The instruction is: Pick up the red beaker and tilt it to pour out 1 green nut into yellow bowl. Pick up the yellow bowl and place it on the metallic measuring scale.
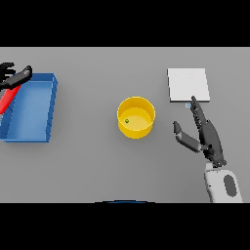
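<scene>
One green nut [127, 120] inside light, rigid round yellow bowl [136, 117], left of relaxed, spread right hand [205, 134]; best gripped by rim. Left hand [14, 78] clamped on red beaker [6, 101].

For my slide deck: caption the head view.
Green nut in yellow bowl; right hand open beside it, near the scale.

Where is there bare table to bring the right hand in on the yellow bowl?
Bare grey table lies between the round yellow bowl and the open right hand, and across the whole near strip. Crowded: the left edge, where the left hand holds the red beaker over the blue rectangular tray; the square metallic scale fills far right.
</scene>
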